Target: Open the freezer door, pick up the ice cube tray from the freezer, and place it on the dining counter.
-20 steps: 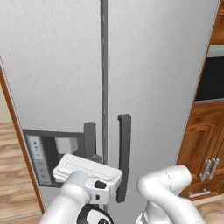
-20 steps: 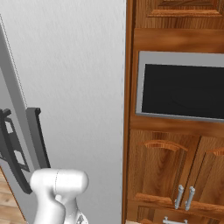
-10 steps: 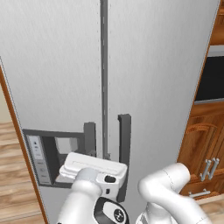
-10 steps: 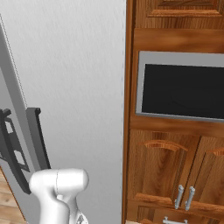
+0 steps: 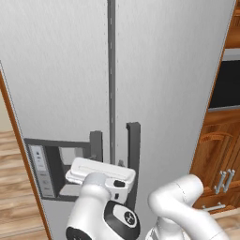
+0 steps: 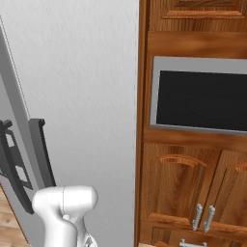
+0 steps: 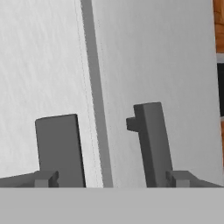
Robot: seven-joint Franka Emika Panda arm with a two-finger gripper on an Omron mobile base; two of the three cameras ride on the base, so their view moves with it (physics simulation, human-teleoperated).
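While the freezer door (image 5: 56, 93) is seen closed, the gripper (image 7: 111, 178) is shown by the hand view spread wide across both handles; the dispenser (image 5: 51, 168) is seen from the left base view.

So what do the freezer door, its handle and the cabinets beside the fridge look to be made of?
The freezer door looks like brushed stainless steel: pale silver with a fine grain and a soft sheen. Its handle is flat, matte dark grey, either plastic or coated metal. The cabinets look like varnished reddish-brown wood, with visible grain and glossy highlights.
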